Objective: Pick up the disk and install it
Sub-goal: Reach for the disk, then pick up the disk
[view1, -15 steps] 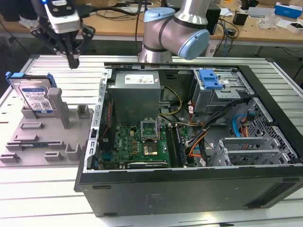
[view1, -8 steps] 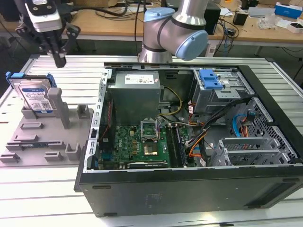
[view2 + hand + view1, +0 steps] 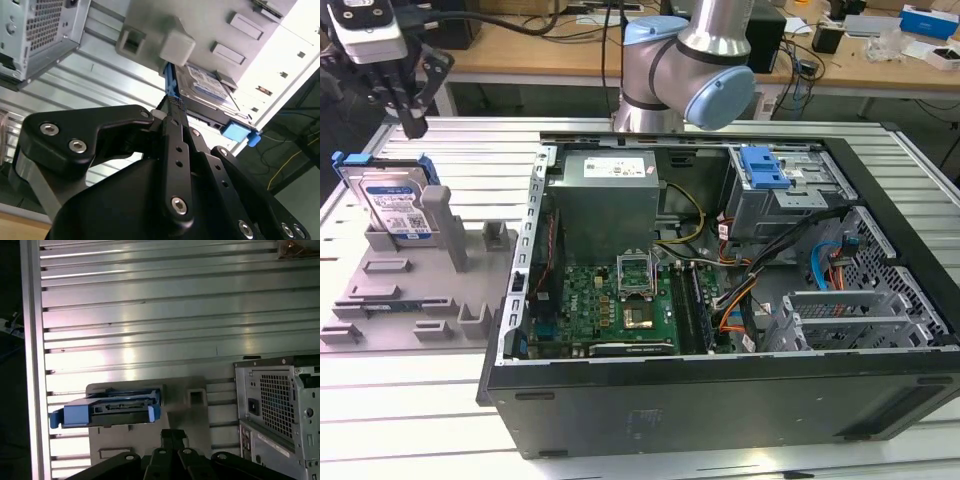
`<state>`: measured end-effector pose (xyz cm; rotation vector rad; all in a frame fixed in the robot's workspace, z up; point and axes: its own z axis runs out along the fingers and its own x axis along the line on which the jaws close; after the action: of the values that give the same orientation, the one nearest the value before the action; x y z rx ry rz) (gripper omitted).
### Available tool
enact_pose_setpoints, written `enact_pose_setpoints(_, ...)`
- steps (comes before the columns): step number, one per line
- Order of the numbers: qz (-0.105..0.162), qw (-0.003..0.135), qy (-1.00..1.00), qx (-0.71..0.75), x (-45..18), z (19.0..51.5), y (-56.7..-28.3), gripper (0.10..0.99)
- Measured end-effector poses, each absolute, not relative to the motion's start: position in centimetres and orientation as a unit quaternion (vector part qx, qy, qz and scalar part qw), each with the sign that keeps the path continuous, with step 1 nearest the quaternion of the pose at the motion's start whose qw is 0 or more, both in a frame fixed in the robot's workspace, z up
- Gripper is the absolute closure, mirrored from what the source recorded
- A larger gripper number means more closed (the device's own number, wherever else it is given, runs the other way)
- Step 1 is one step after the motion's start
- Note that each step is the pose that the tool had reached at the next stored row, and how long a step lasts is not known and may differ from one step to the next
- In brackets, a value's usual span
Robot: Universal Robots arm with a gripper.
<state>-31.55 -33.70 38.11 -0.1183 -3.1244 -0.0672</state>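
Blue-framed, the disk (image 3: 392, 205) leans tilted in a grey holder (image 3: 380, 300) on the bench (image 3: 400, 400), to the exterior view's left of the open computer case (image 3: 720, 400). Just above it, apart, hangs the tool (image 3: 412, 125), fingers pressed together on nothing.

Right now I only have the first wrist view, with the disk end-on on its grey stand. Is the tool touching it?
Observer: No. In the exterior view the tool hangs above the disk, apart from it.
Operator: How does the disk sit?
Observer: It leans on edge in the grey fixture, and the exterior view shows its labelled face.
Operator: Is the computer open?
Observer: Yes. The computer case lies on its side with the panel off and the motherboard exposed.
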Motion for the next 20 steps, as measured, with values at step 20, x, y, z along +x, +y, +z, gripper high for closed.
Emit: enact_pose_setpoints(20, -0.021, 0.013, -0.999, -0.021, -32.19, 38.05, -33.47, 0.980)
